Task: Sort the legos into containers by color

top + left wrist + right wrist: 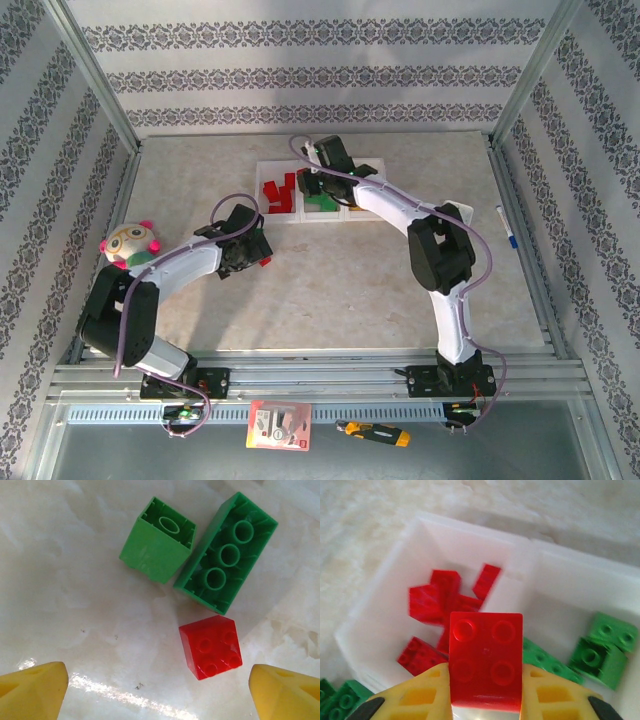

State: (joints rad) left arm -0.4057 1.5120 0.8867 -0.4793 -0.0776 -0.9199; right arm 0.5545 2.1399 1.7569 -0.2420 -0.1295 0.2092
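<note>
My left gripper (160, 697) is open, low over the table, its yellow fingertips (32, 690) far apart. A small red lego (211, 646) lies between them, close to the right fingertip. Two green legos (157, 540) (227, 552) lie upside down just beyond it. From above, this gripper (250, 250) is left of centre. My right gripper (486, 697) is shut on a red four-stud lego (486, 660), held above the containers (290, 215). The left bin (385, 615) holds several red legos (445, 600). The middle bin holds green legos (600, 652).
A plush toy (130, 245) sits by the left arm. A marker (507, 228) lies at the right wall. A red card (280, 425) and a yellow-black tool (375, 433) lie below the rail. The same two green legos (337, 697) lie outside the left bin's near corner.
</note>
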